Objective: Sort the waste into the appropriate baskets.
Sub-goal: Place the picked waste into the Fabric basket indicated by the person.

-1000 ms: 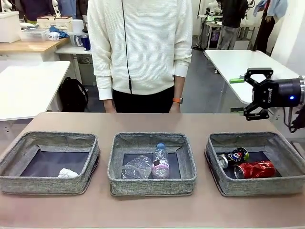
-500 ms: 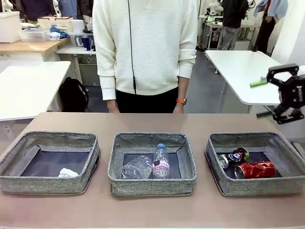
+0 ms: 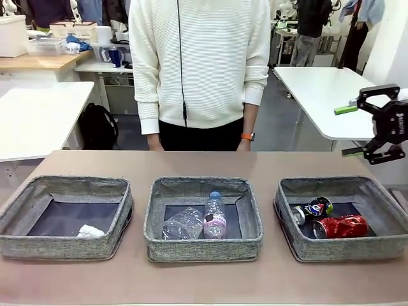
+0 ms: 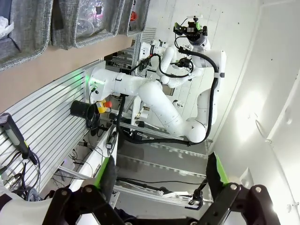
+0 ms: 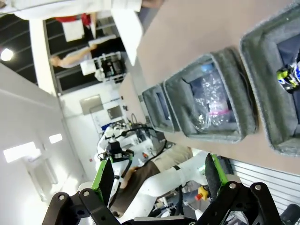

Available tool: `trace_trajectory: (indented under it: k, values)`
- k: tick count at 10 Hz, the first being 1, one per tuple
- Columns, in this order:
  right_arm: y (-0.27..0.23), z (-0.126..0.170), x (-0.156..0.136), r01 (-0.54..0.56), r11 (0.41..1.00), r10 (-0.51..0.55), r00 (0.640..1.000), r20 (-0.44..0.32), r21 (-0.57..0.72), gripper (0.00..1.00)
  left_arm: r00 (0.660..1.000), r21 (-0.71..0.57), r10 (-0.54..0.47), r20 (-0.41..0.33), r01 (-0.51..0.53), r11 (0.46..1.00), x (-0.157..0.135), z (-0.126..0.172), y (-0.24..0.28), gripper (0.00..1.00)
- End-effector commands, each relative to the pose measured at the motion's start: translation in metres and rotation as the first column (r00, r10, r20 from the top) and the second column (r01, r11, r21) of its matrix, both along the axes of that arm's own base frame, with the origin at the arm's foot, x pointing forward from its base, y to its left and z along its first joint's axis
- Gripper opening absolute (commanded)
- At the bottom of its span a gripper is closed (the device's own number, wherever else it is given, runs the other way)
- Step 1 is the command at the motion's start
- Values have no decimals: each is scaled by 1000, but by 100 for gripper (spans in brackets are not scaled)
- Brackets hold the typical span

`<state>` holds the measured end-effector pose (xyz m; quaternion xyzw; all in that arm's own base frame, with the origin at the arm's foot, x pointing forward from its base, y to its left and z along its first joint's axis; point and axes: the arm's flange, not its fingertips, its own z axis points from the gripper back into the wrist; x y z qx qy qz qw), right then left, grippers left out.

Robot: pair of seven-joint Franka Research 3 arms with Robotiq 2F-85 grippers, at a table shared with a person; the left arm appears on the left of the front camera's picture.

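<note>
While the right gripper point(image 3: 376, 124) hangs up in the air at the far right of the front view, past the right basket point(image 3: 342, 217) and above the table point(image 3: 204, 162), its jaws are spread wide with nothing between them. The left gripper point(image 4: 161, 173) is spread open and empty too, going by its own wrist view, where it's pointing away from the table.

Everything is already sitting in a basket. The small white paper wad point(image 3: 90, 231) lies in the left basket point(image 3: 64, 217), near the front wall. The middle basket point(image 3: 203, 218) has the clear label-less bottle point(image 3: 183, 224) (looks pretty crumpled) lying right next to the clear bottle with pink label and blue cap point(image 3: 215, 216), the two touching or nearly so. The right basket holds the dark blue can point(image 3: 313, 209) and the red can point(image 3: 340, 226), both on their sides, the red one closer to the front.

A person in a white sweater point(image 3: 201, 60) stands at the far side of the table, arms down.
</note>
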<state>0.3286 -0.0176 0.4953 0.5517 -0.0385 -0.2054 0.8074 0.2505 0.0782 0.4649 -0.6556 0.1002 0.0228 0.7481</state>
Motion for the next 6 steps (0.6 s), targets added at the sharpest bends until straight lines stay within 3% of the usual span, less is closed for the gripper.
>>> trace_trajectory:
  k: [1,6]
  values:
    - [1,-1,4,0,1000,0,999,33,6,100,1000,-18,-2,8,2,1000,-2,3,1,100]
    - [1,-1,4,0,1000,0,999,33,6,100,1000,-18,-2,8,2,1000,-2,3,1,100]
